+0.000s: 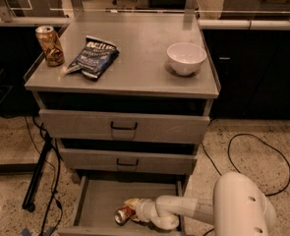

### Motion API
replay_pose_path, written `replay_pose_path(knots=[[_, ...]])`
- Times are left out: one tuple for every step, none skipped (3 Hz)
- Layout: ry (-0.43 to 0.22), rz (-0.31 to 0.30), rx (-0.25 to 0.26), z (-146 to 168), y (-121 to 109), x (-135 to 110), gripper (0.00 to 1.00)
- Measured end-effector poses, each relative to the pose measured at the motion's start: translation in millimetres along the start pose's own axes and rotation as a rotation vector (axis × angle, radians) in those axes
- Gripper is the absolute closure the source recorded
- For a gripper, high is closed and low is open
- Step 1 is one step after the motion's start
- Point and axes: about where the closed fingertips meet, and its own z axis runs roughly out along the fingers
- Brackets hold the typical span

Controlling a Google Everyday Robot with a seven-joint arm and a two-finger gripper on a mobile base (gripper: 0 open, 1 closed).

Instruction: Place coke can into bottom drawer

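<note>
The gripper [133, 209] reaches low into the drawer [104, 199], bringing the can [122, 215] to its floor (whether clamped, I cannot tell).

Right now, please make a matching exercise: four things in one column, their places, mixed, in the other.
1 coke can
2 bowl
3 chip bag
4 gold can

A cabinet top, right side
B bottom drawer
C cabinet top, left edge
D cabinet top, left of middle

Pairs: 1-B, 2-A, 3-D, 4-C.
The gripper is in the bottom drawer, at the coke can.
</note>
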Motion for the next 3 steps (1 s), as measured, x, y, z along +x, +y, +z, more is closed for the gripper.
replay_pose_path(knots=[[-0.005, 0.003, -0.005, -1, 1, -1, 1.00], [-0.012, 0.004, 0.009, 4, -2, 0, 1.00], [-0.059, 0.031, 0.009, 11, 0, -6, 1.00]])
